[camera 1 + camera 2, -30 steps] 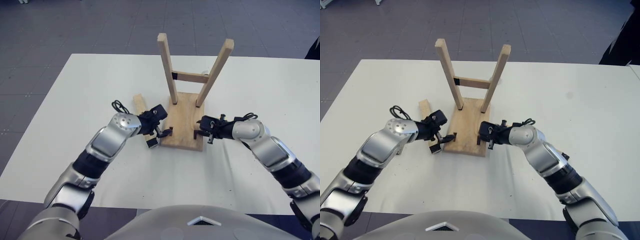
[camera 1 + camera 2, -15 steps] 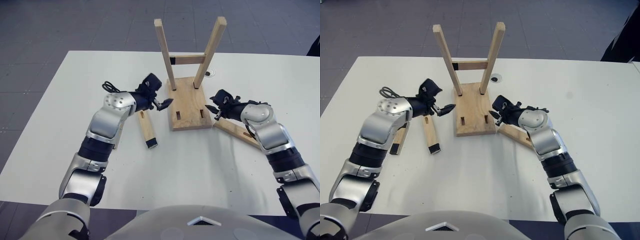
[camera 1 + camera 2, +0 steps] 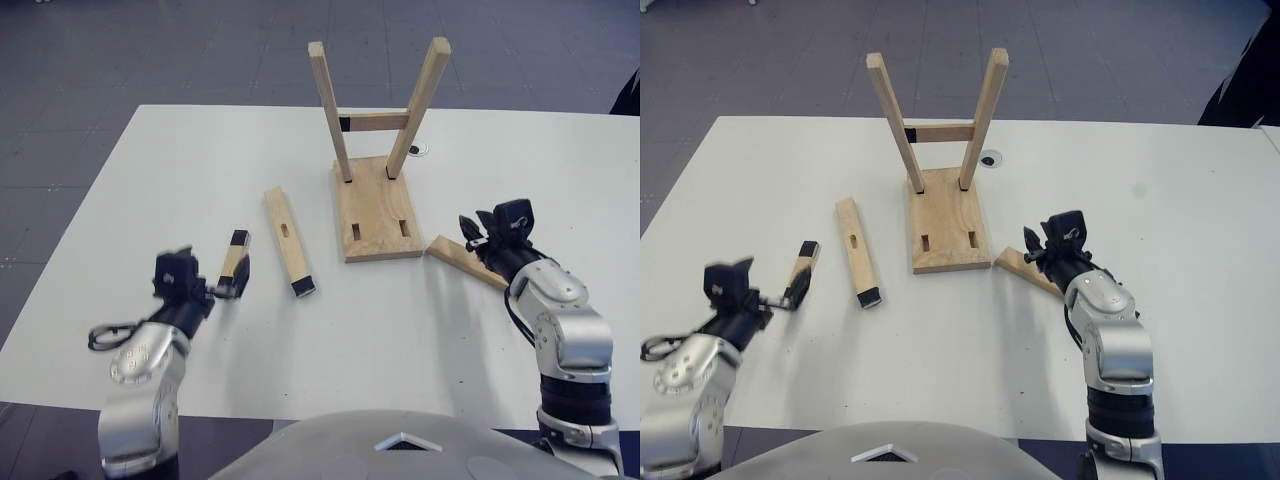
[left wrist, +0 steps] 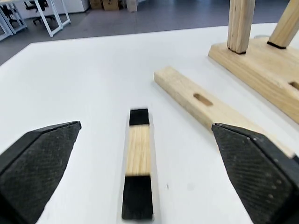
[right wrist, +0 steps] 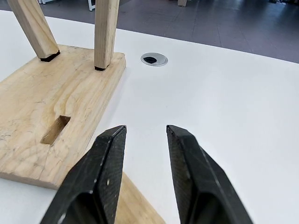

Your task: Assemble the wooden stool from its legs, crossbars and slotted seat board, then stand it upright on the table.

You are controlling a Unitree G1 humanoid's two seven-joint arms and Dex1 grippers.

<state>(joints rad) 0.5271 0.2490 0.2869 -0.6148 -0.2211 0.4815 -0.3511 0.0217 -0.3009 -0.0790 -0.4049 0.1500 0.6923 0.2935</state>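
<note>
- My left pincer (image 4: 145,128) gapes wide and empty. The short crossbar (image 4: 138,154) lies flat on the table (image 4: 70,74) just ahead, below its fingers.
- My right pincer (image 5: 146,128) stands a little apart, empty, over a loose leg (image 3: 465,260) beside the seat board (image 3: 378,215).
- Another leg (image 3: 288,240) lies between crossbar and board.
- Light, stiff, smooth wood, I judge. I'd pinch the crossbar mid-length across its narrow sides, clear of the black ends.

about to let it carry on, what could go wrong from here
The short crossbar lies flat on the table ahead of the open left hand, so a pinch could slip off it. The loose leg below the right hand ends close to the seat board; dragging it might nudge the board and topple the two standing legs.
</note>
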